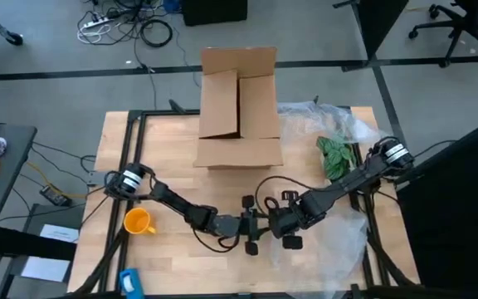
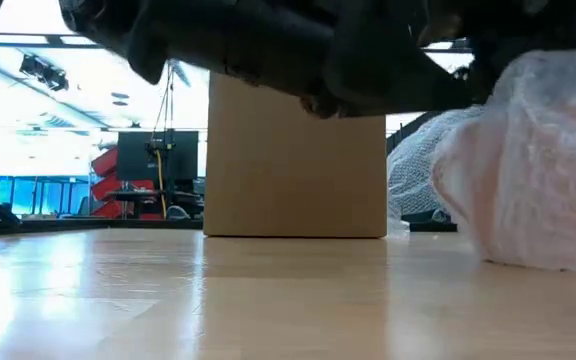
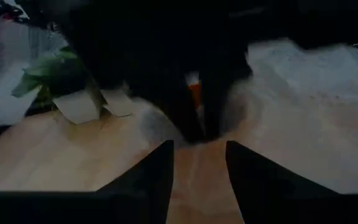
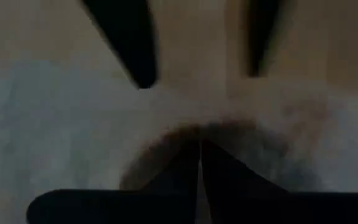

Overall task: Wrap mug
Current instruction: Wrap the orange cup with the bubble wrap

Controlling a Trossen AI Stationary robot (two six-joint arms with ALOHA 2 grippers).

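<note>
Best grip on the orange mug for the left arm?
Take the mug by its rim wall on the side away from its handle, probably from above. It stands upright with its mouth open and bare table around it. The left gripper is off near the table's middle.

We see a pale wooden table [image 1: 168, 141] with a dark frame, and at its far middle a cardboard box [image 1: 239, 108] stands with its flaps open. On the right side lies a crinkly clear plastic sheet [image 1: 347, 237], running from the far right corner toward the near edge, with a bunch of green leaves [image 1: 335, 155] beside the box. Near our left edge the yellow-orange mug [image 1: 138, 221] rests on bare wood.
</note>
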